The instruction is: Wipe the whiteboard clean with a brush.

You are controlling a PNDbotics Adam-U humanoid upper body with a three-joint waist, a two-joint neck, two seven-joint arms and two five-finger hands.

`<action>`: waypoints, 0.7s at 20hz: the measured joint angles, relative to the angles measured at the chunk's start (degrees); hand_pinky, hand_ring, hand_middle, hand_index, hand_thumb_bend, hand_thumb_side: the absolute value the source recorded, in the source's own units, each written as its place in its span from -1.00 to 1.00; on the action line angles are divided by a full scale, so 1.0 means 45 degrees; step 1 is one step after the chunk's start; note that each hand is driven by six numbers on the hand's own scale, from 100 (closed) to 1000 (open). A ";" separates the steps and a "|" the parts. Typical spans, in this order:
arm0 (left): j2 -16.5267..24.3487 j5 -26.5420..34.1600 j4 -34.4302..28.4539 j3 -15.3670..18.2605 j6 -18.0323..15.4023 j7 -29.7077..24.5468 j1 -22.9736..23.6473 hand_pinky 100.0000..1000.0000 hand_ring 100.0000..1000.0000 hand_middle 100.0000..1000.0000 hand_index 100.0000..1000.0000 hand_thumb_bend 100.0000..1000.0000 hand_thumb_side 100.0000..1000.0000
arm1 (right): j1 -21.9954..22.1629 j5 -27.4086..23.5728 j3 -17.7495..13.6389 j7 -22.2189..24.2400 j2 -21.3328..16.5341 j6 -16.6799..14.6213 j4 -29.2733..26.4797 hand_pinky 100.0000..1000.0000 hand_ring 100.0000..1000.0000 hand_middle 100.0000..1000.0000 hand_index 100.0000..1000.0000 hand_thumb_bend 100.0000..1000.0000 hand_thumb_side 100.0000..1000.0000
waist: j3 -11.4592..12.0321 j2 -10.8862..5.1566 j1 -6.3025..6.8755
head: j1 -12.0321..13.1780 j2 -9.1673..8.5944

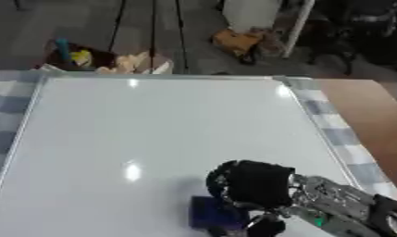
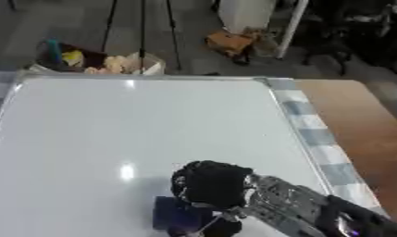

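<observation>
Blue brush (image 1: 215, 215) under right hand (image 1: 254, 183), whiteboard (image 1: 152, 134)

White whiteboard (image 1: 152, 134), dark blue brush (image 1: 214, 214), black right hand (image 1: 254, 183), grey-and-white checked cloth (image 1: 339, 134).

Black robot hand (image 1: 254, 183), silver-jointed forearm (image 1: 335, 203).

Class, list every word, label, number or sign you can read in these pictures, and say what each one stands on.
None can be read. The whiteboard shows no writing, only glare spots. The dark blue brush under the right hand shows no legible label.
</observation>
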 measured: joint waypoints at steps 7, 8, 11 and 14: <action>0.0001 0.0011 0.0000 0.0000 -0.0046 0.0304 0.0017 -0.36 0.36 0.13 -0.08 -0.94 0.84 | -0.0026 0.0063 -0.0189 -0.0651 -0.0069 -0.0050 0.0003 0.36 0.47 0.33 -0.10 -1.00 0.72 | -0.0018 -0.0156 0.0036 | 0.0002 -0.0066; 0.0001 0.0011 0.0000 0.0000 -0.0045 0.0324 0.0018 -0.36 0.36 0.13 -0.08 -0.94 0.84 | -0.0038 0.0073 -0.0235 -0.0750 -0.0070 -0.0044 0.0003 0.36 0.47 0.33 -0.10 -1.00 0.73 | -0.0020 -0.0162 0.0036 | 0.0006 -0.0070; 0.0001 0.0011 0.0000 0.0000 -0.0038 0.0376 0.0025 -0.36 0.36 0.13 -0.08 -0.94 0.84 | -0.0038 0.0110 -0.0367 -0.1002 -0.0070 -0.0038 0.0004 0.35 0.47 0.33 -0.10 -1.00 0.76 | -0.0086 -0.0200 0.0036 | 0.0040 -0.0075; 0.0002 0.0011 0.0000 0.0000 -0.0040 0.0427 0.0028 -0.35 0.35 0.13 -0.08 -0.93 0.84 | -0.0052 0.0110 -0.0642 -0.1350 -0.0070 -0.0044 0.0004 0.35 0.47 0.33 -0.09 -1.00 0.82 | -0.0196 -0.0253 0.0038 | 0.0110 -0.0075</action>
